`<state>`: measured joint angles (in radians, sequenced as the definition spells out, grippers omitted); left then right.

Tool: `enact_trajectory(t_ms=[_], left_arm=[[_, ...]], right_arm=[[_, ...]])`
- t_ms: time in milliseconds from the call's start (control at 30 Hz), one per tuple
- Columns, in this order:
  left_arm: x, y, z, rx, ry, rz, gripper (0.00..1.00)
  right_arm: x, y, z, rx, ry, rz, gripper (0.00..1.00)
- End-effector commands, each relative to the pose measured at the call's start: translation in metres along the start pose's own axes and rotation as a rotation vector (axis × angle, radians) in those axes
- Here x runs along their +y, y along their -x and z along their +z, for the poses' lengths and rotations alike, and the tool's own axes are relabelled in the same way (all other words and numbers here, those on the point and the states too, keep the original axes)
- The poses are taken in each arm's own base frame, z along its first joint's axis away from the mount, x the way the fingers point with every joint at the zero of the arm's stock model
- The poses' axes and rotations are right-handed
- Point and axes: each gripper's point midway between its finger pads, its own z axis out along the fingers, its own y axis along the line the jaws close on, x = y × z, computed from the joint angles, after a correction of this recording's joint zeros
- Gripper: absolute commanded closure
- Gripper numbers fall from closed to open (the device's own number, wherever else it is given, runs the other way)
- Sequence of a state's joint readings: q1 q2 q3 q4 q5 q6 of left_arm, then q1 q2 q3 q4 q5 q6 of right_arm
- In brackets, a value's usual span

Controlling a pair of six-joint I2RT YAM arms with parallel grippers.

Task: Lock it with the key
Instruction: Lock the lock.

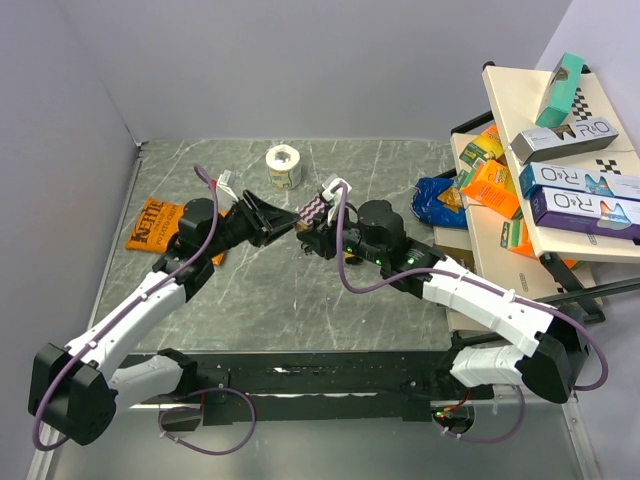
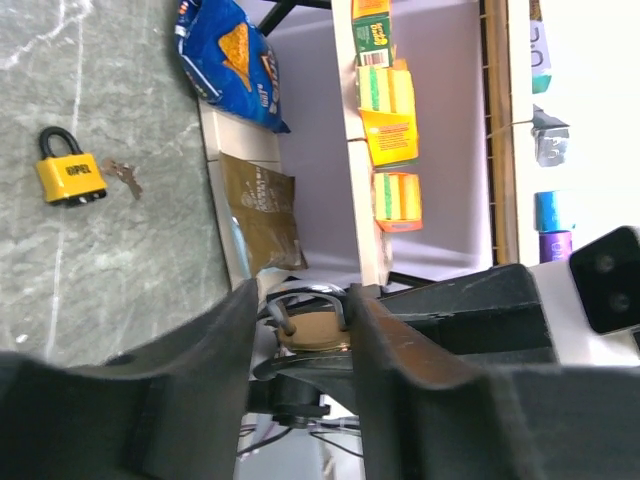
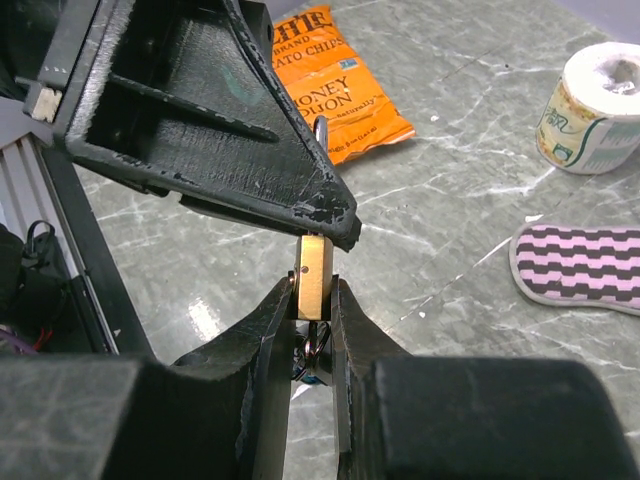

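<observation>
Right wrist: brass padlock (image 3: pixel 313 276) edge-on

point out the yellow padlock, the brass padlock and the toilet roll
yellow padlock (image 2: pixel 70 180): left wrist view, on its yellow body
brass padlock (image 3: pixel 313 278): right wrist view, on its narrow side face
toilet roll (image 1: pixel 284 172): top external view, on its wrapped side

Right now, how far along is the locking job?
Done: the brass padlock is off the table, clamped in the right pincer. In hand: the left pincer flanks its shackle; whether it grips is unclear. Left: a key on a ring shows at the bottom of this lock; another key lies beside a yellow padlock on the table; turning the key at this lock remains.
</observation>
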<state>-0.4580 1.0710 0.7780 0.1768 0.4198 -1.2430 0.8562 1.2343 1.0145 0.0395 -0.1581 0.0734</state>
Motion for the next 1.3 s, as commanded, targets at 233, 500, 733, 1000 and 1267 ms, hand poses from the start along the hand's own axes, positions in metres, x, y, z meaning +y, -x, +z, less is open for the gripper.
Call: enact_trajectory(t_ms=[233, 500, 733, 1000, 1267], left_arm=[[-0.008, 0.012, 0.005, -0.043, -0.011, -0.001, 0.92], [-0.006, 0.018, -0.005, -0.033, -0.005, -0.009, 0.99], [-0.009, 0.014, -0.006, -0.015, -0.029, -0.018, 0.99], [-0.014, 0.011, -0.007, 0.003, -0.047, -0.013, 0.99], [-0.016, 0.009, -0.008, 0.011, -0.056, -0.02, 0.99]], right_arm=[[0.012, 0.041, -0.004, -0.118, 0.029, 0.001, 0.85], [0.008, 0.021, -0.018, -0.074, 0.049, -0.065, 0.43], [0.011, 0.005, -0.018, -0.05, 0.088, -0.137, 0.46], [0.007, 0.009, -0.011, -0.063, 0.074, -0.159, 0.59], [0.005, 0.007, -0.006, -0.049, 0.067, -0.167, 0.67]])
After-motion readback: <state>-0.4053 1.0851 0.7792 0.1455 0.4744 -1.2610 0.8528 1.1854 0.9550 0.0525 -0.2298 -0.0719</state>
